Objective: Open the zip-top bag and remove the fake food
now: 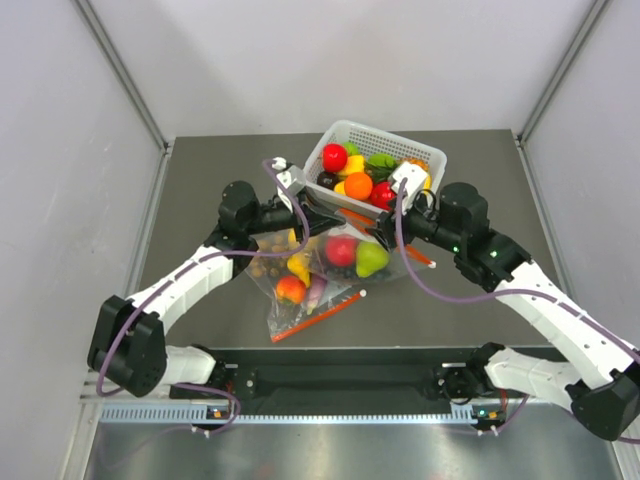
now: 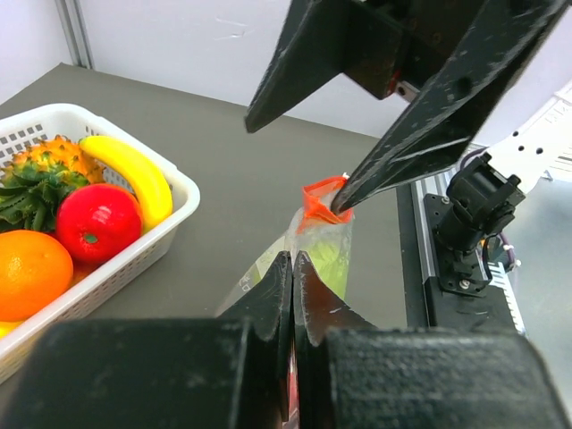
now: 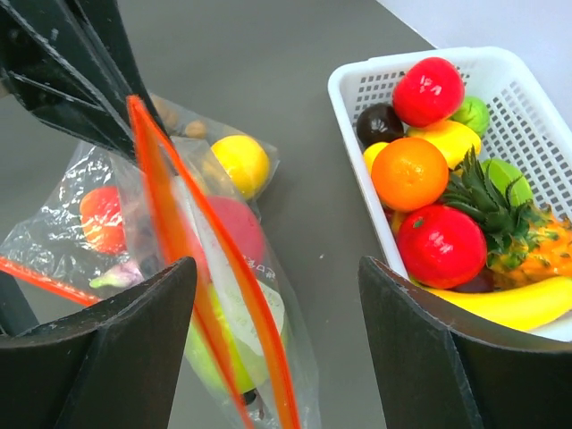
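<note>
The zip-top bag [image 1: 352, 262] lies mid-table, and a red apple [image 1: 341, 250] and a green pear [image 1: 371, 260] of the fake food show through it. My left gripper [image 1: 318, 218] is shut on the bag's top edge [image 2: 315, 234] and holds it up off the table. The orange-red zip strip [image 3: 183, 241] runs down in two lines with a narrow gap between them. My right gripper [image 3: 277, 295] is open and straddles that strip; its left finger [image 3: 134, 331] sits close beside the bag. In the left wrist view, one right fingertip [image 2: 344, 204] touches the strip's end.
A second clear bag [image 1: 290, 290] with a lemon [image 3: 241, 161], nuts and a red-yellow apple [image 3: 101, 217] lies against the held bag on its left. A white basket [image 1: 375, 126] of fruit stands just behind both grippers, close to the right finger [image 3: 429, 340].
</note>
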Controlling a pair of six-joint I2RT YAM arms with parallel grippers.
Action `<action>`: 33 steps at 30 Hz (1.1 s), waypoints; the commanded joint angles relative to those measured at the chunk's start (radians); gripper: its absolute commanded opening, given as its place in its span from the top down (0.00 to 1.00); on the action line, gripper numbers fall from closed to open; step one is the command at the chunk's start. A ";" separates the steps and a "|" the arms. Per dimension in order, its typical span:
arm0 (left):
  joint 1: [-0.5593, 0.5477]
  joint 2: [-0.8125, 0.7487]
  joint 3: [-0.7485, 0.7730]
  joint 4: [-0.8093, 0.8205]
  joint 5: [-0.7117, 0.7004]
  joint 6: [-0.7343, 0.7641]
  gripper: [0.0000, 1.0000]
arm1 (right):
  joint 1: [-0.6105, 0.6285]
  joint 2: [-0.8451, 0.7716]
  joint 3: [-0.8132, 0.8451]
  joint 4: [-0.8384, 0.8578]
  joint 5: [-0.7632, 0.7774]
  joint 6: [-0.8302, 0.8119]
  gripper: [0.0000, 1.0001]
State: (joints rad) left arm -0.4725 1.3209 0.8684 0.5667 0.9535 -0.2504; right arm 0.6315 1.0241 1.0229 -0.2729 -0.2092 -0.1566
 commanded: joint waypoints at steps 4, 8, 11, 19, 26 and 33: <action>-0.003 -0.046 -0.006 0.018 0.040 0.026 1.00 | -0.047 0.034 0.008 0.101 -0.110 -0.043 0.28; -0.005 -0.054 -0.006 0.007 0.047 0.030 1.00 | -0.067 0.048 -0.009 0.132 -0.156 -0.043 0.28; -0.005 -0.054 -0.005 0.004 0.053 0.033 1.00 | -0.081 0.068 -0.012 0.123 -0.254 -0.055 0.29; -0.009 -0.037 0.020 -0.011 0.056 0.045 1.00 | -0.087 0.163 0.020 0.054 -0.588 -0.100 0.49; -0.021 -0.031 0.058 -0.077 -0.132 0.042 0.68 | -0.087 0.166 0.046 0.060 -0.466 -0.034 1.00; -0.090 -0.137 0.110 -0.280 -0.546 0.092 0.29 | -0.087 0.099 0.123 0.015 -0.115 0.133 1.00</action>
State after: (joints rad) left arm -0.5354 1.2587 0.9237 0.3477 0.6300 -0.1883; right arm 0.5533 1.1923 1.0615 -0.2699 -0.4988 -0.1154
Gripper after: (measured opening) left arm 0.704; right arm 0.017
